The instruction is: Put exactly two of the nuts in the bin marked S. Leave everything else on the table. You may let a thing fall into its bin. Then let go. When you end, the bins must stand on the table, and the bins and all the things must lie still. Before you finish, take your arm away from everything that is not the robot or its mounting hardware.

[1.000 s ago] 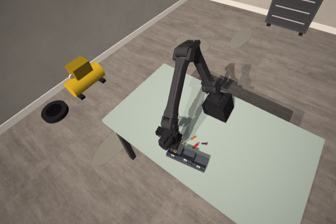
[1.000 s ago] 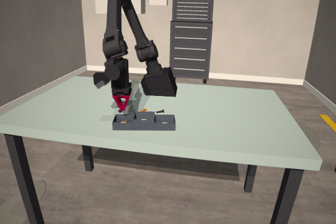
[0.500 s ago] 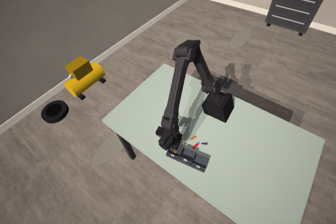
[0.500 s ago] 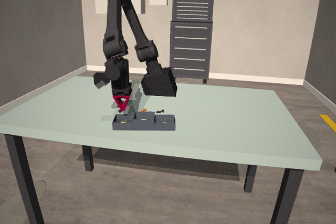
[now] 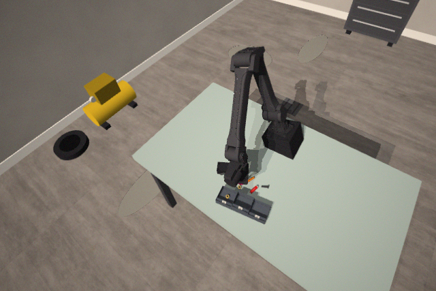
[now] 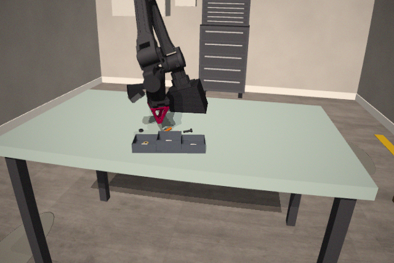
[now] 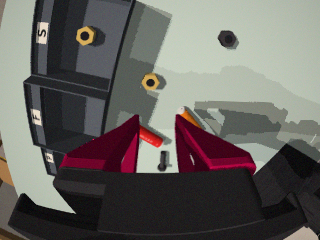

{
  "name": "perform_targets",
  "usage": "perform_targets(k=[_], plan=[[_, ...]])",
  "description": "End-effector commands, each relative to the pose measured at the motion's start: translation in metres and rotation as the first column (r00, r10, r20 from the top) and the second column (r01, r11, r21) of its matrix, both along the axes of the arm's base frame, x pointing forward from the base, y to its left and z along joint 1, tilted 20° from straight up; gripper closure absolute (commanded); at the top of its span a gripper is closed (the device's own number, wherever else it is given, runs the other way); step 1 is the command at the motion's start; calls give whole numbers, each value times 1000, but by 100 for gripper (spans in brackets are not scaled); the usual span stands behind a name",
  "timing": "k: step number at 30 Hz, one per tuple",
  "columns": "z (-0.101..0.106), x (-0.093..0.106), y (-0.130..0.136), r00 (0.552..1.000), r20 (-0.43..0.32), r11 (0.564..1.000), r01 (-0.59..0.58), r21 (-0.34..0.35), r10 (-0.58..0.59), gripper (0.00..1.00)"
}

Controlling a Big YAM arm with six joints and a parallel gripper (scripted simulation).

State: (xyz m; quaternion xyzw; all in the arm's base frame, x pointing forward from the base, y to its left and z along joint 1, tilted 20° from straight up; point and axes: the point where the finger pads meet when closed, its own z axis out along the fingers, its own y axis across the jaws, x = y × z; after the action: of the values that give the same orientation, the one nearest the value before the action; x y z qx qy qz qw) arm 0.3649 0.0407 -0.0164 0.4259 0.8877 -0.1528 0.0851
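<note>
A row of three dark grey bins (image 5: pixel 261 209) (image 6: pixel 168 149) stands near the table's front edge. The end bin, marked S (image 7: pixel 59 50), holds one brass nut (image 7: pixel 86 35) (image 5: pixel 227 196) (image 6: pixel 144 142). A second brass nut (image 7: pixel 151 82) (image 5: pixel 239 186) lies on the table just behind that bin. A black nut (image 7: pixel 228 39) (image 6: pixel 141 130) lies further off. My gripper (image 7: pixel 157 121) (image 5: pixel 242 179) (image 6: pixel 159 119) hangs low behind the bins, close to the second brass nut. Its red fingers are partly apart with nothing between them.
A red piece (image 7: pixel 150 136) (image 5: pixel 254 189), an orange piece (image 7: pixel 190 116) (image 6: pixel 167 129) and a black bolt (image 7: pixel 164 159) (image 5: pixel 264 186) (image 6: pixel 188 130) lie behind the bins. The arm's black base box (image 5: pixel 283 138) (image 6: pixel 188 96) stands further back on the pale green table (image 5: pixel 334 210) (image 6: pixel 270 142).
</note>
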Motion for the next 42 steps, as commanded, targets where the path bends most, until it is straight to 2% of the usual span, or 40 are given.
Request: perform_targets(k=[1, 2, 8, 12, 14, 18, 20, 24, 26, 32, 35, 36, 37, 42], plan=[[18, 13, 11, 994, 17, 994, -110, 5, 110, 70], [18, 14, 1, 985, -6, 985, -174, 3, 174, 70], [19, 17, -1, 943, -61, 945, -328, 1, 327, 70], [21, 20, -3, 900, -74, 902, -431, 9, 430, 70], [26, 30, -1, 881, -53, 883, -470, 7, 470, 70], [29, 34, -1, 882, -47, 883, -470, 5, 470, 70], [22, 21, -4, 880, -70, 883, -470, 11, 469, 70], [21, 17, -1, 876, -72, 879, -477, 12, 476, 70], [29, 31, 4, 876, -43, 877, -481, 4, 480, 70], [21, 16, 8, 866, -71, 869, -495, 11, 494, 70], [22, 16, 8, 867, -69, 869, -495, 10, 494, 70], [31, 31, 13, 868, -39, 869, -495, 3, 495, 70], [31, 33, 14, 868, -38, 869, -495, 3, 495, 70], [25, 28, 13, 872, -51, 873, -488, 6, 487, 70]])
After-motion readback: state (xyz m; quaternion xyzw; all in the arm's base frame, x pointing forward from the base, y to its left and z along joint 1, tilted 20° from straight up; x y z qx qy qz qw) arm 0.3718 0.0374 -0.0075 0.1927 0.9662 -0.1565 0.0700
